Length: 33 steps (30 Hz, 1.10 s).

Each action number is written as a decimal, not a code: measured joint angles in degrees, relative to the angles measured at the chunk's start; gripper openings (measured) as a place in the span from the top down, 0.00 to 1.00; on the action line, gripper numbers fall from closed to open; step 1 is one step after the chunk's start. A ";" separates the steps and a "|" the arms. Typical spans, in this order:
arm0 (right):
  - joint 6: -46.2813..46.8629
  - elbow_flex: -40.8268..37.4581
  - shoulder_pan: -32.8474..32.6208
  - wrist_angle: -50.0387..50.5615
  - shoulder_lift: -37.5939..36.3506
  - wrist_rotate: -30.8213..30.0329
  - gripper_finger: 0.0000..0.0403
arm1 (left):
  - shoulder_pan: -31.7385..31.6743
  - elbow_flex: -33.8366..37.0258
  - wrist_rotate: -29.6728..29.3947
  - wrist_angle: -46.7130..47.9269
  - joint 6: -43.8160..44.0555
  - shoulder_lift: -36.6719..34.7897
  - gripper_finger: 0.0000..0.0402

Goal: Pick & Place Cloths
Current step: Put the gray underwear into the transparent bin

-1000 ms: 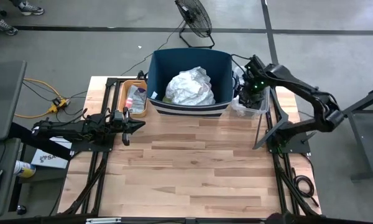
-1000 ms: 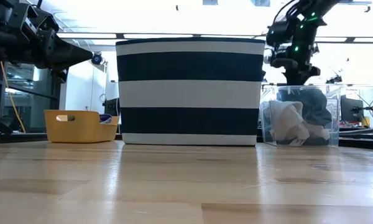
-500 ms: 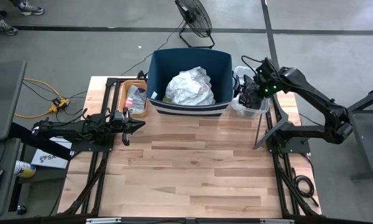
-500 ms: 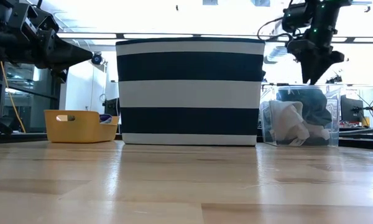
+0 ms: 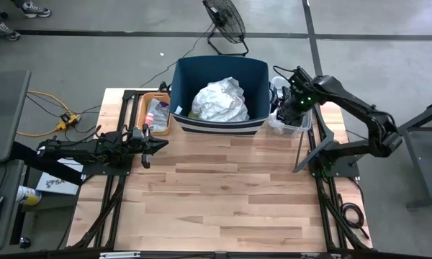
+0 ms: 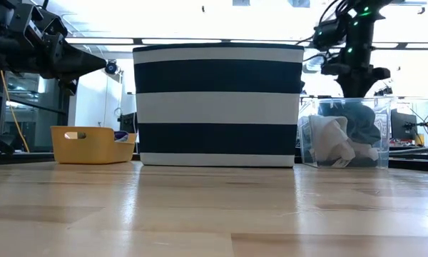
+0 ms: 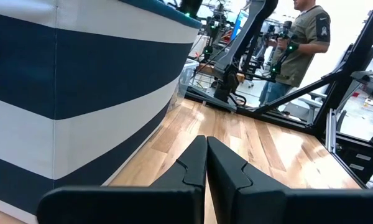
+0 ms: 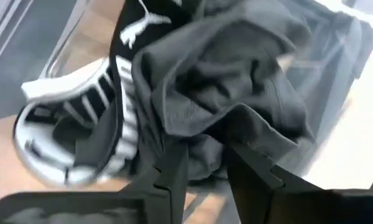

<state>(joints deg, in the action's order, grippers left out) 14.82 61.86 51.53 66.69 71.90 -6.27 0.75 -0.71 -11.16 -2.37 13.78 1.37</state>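
We are seeing the left gripper point(image 5: 157, 142) hanging over the pale wood table point(image 5: 223, 194) at its left side, dark fingers point(image 7: 205, 163) pressed together into a wedge and carrying nothing. Beside it a small orange tray point(image 5: 155, 113) with hard, rounded walls is sitting against the big soft-sided bin point(image 6: 218, 104), banded navy and white, where a crumpled white cloth point(image 5: 221, 101) is lying in a heap. Right of the bin, a clear, hard-walled box point(image 6: 344, 133) is holding the remaining cloths: in the right wrist view, dark grey shorts point(image 8: 236, 87) are lying in limp folds against a black garment point(image 8: 121, 112) with a white-lettered band. Compared with half a second ago, the right gripper point(image 6: 357, 89) is sitting at about the same height, still at the box's rim. Its fingers point(image 8: 252, 168) are standing partly apart among the grey folds, touching them; we cannot tell whether they are actually pinching the fabric.
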 joint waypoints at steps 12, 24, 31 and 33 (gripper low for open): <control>-27.91 0.01 2.79 -7.26 8.18 -0.83 0.98 | 0.01 0.00 0.00 -0.01 0.00 0.00 0.97; -37.60 0.09 6.49 -11.03 16.98 0.97 0.99 | 0.00 0.00 0.00 -0.01 0.00 -0.01 0.97; -37.80 0.07 6.44 -10.95 16.37 0.49 0.99 | 0.01 0.00 0.00 0.00 0.00 0.00 0.97; -37.82 0.05 6.43 -9.48 14.94 0.24 0.99 | 0.01 0.00 0.00 -0.01 0.00 -0.01 0.97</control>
<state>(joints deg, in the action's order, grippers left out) -23.00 61.91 57.95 57.22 86.85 -6.02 0.77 -0.71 -11.16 -2.38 13.78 1.36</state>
